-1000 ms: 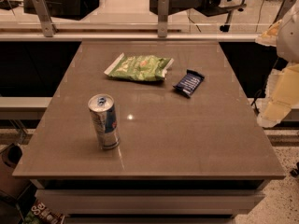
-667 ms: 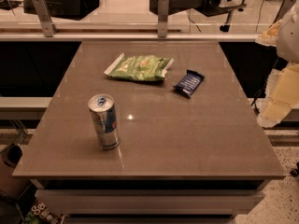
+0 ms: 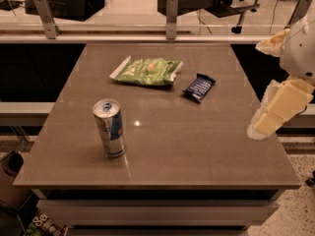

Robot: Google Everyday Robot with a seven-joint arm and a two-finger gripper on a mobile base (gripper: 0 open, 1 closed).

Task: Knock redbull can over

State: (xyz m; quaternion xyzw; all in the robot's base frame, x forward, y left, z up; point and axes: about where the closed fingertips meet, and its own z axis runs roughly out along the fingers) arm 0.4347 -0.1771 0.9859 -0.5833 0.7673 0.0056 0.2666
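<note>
The redbull can stands upright at the table's front left. A green snack bag and a dark blue bar lie farther back, well apart from it. Only the gripper has moved since a second ago. The gripper hangs beside the right edge, touching nothing. It is open.

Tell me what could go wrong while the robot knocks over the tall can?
The gripper hangs at the right edge of the table, far from the upright slim silver-and-blue metal can; a sweep across might drag the dark blue wrapped bar. The can stands near the front edge and, once tipped, could roll off.
</note>
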